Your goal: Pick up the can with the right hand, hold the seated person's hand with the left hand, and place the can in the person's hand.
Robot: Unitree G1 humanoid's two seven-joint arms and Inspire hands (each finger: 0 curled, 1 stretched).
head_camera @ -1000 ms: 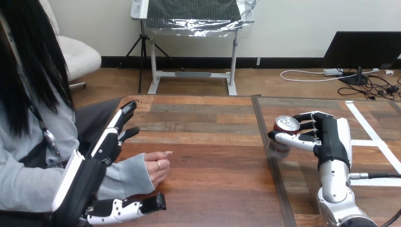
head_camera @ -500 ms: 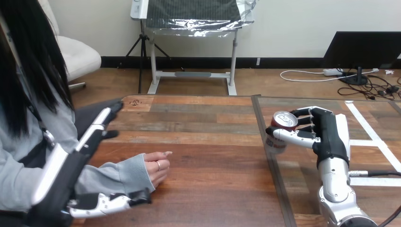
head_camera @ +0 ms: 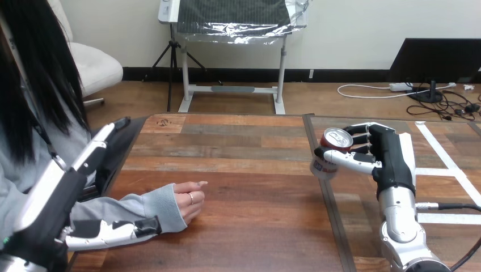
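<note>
The right robot hand (head_camera: 389, 156) grips the one can (head_camera: 328, 152) at right. Near left, the straight-fingered left robot hand (head_camera: 50, 192) flanks the sleeve (head_camera: 152, 208) behind the person's hand (head_camera: 190, 200), one showing.

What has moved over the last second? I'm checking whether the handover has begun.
The right hand, shut on the can, carried it a little leftward, toward the person. The left hand, open, drew back leftward along the person's sleeve, away from the person's hand. Nothing was taken hold of or let go. The person's hand stayed curled on the table, in the same spot.
</note>
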